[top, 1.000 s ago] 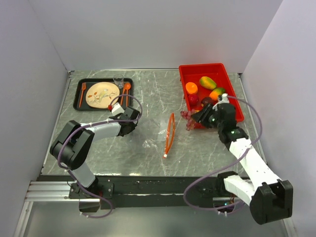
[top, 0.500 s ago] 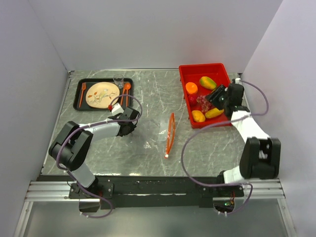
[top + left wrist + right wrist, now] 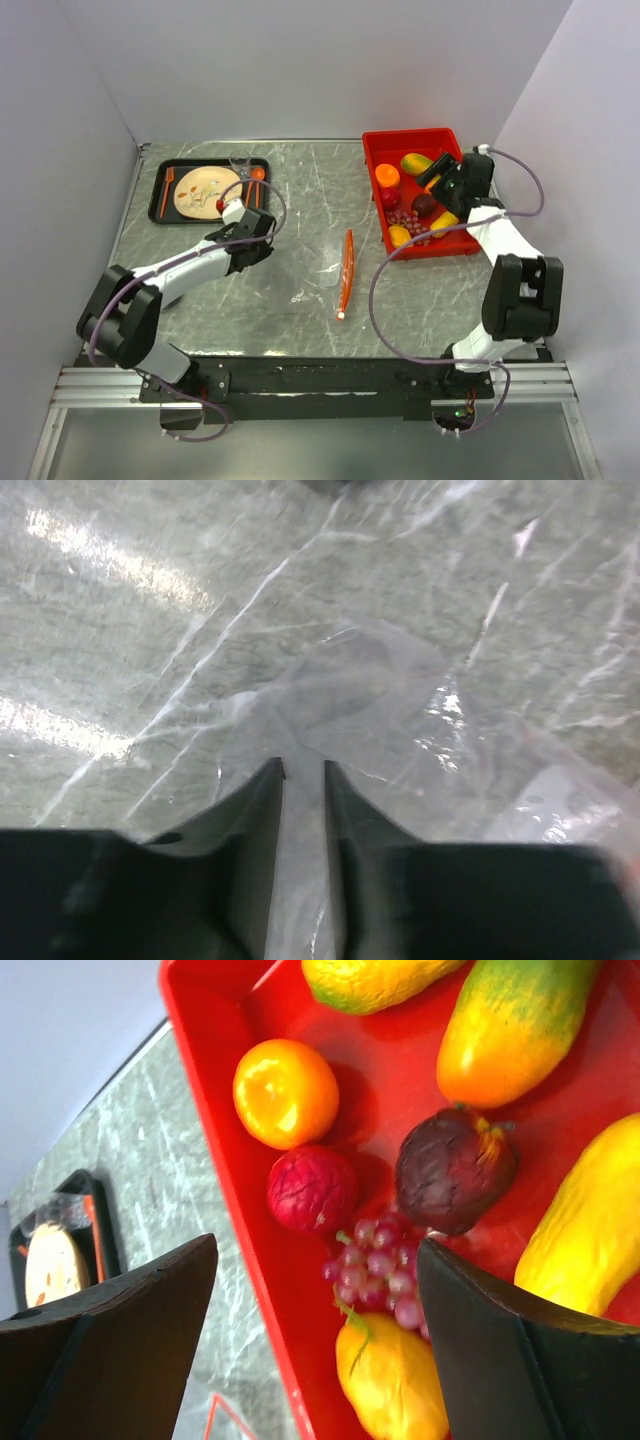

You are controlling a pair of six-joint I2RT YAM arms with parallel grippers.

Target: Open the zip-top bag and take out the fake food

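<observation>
The zip-top bag point(image 3: 322, 272) lies flat mid-table, its orange-red zipper strip point(image 3: 346, 270) nearly straight. My left gripper point(image 3: 250, 248) sits at the bag's left edge. In the left wrist view its jaws point(image 3: 303, 767) are nearly closed with clear plastic point(image 3: 380, 695) between them. The fake food lies in the red bin point(image 3: 410, 135): an orange point(image 3: 285, 1093), a red fruit point(image 3: 312, 1188), a dark purple fruit point(image 3: 455, 1168), pinkish grapes point(image 3: 378, 1265), yellow fruit point(image 3: 395, 1380) and a mango point(image 3: 510, 1030). My right gripper point(image 3: 443, 186) is open and empty above the grapes point(image 3: 405, 218).
A black tray point(image 3: 160, 190) with a beige plate point(image 3: 207, 190), orange cutlery and a small clear cup stands at the back left. White walls close in the table on the left, back and right.
My right gripper carried the grapes from beside the bin to over it and let them go. It has reached further out over the bin, open. The zipper strip has straightened and my left arm has risen a little.
</observation>
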